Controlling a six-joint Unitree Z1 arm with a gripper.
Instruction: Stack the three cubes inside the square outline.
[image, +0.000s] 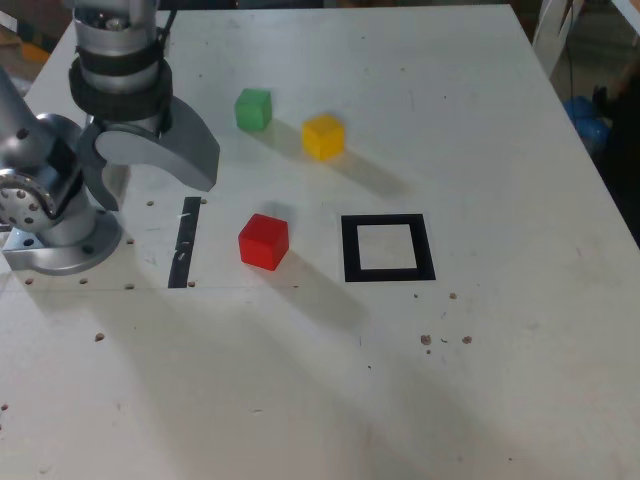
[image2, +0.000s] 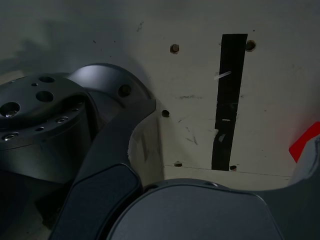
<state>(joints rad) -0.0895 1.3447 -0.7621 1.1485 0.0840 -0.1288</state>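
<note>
While folded over base, fingers (image: 140, 165) apart.

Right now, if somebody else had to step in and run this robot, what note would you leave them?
Gripper: open, empty, parked near the arm's base.
Red cube: on the table between the tape strip and the square outline.
Green cube and yellow cube: farther back, apart.
Done: nothing; the outline is empty.
Left: stack all three cubes inside it.

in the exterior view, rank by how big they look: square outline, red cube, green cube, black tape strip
1. Square outline, largest.
2. Black tape strip, long but thin.
3. Red cube.
4. Green cube; smaller-looking, perhaps only because it lies farther from the camera.
</note>
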